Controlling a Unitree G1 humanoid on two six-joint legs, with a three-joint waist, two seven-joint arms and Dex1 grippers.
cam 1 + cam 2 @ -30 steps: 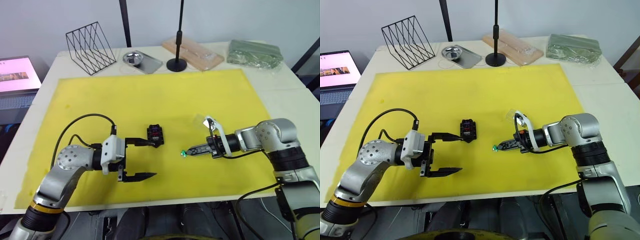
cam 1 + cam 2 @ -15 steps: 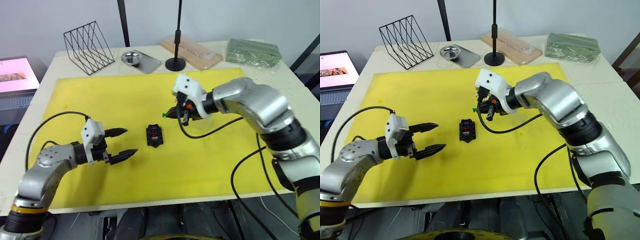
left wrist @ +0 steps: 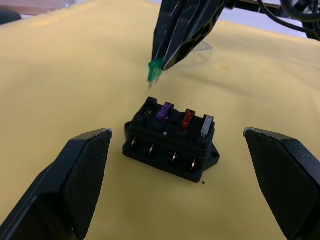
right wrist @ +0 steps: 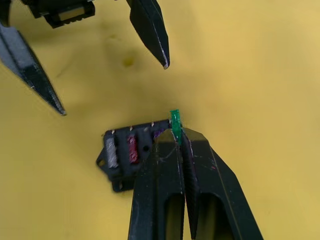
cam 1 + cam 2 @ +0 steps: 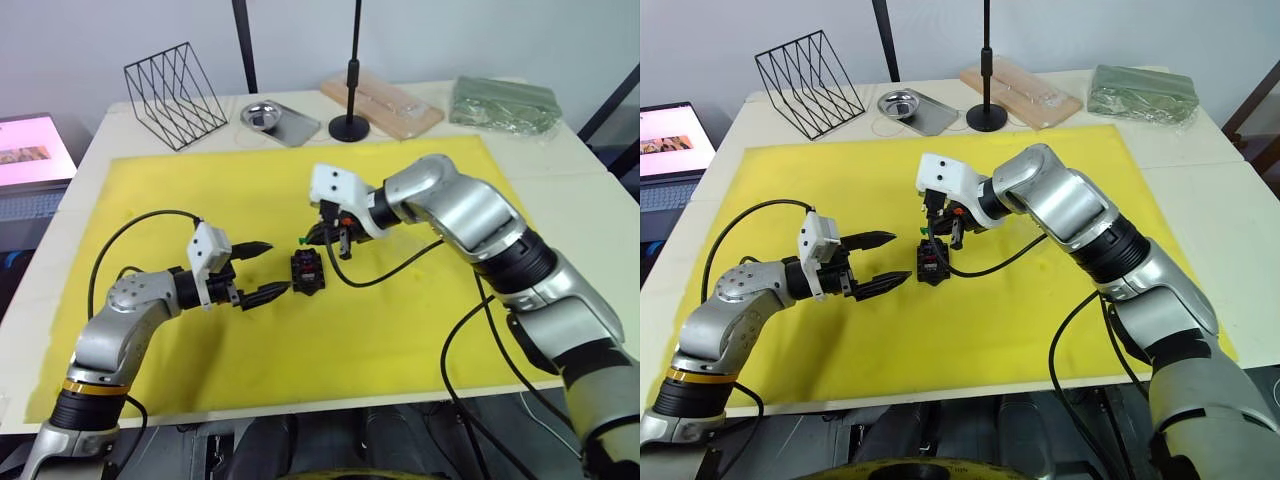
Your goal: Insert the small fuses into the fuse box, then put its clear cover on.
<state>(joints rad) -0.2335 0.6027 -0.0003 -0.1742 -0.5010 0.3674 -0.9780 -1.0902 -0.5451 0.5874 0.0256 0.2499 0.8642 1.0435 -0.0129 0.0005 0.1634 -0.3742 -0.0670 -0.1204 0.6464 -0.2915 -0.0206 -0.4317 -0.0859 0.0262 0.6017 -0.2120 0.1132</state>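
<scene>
The black fuse box (image 3: 172, 139) lies on the yellow mat (image 5: 200, 190) with a purple fuse (image 3: 164, 111), a red fuse (image 3: 187, 117) and a grey fuse (image 3: 207, 125) standing in its slots; the slot at the purple end is empty. My right gripper (image 5: 310, 238) is shut on a green fuse (image 3: 155, 70), which hangs just above that empty end. Just left of the box (image 5: 307, 270), my left gripper (image 5: 276, 268) is open, its fingers pointing at the box without touching it. The clear cover (image 3: 200, 50) lies on the mat behind the right gripper.
Along the table's far edge stand a black wire rack (image 5: 178, 92), a small metal tray (image 5: 280, 120), a black stand base (image 5: 350, 127), a clear-wrapped wooden board (image 5: 385, 100) and a green package (image 5: 505, 103). A laptop (image 5: 35, 150) sits off the table's left.
My right gripper has carried the green fuse up and left to just above the fuse box. My left gripper has moved toward the table's far edge and slightly left, beside the box, still open.
</scene>
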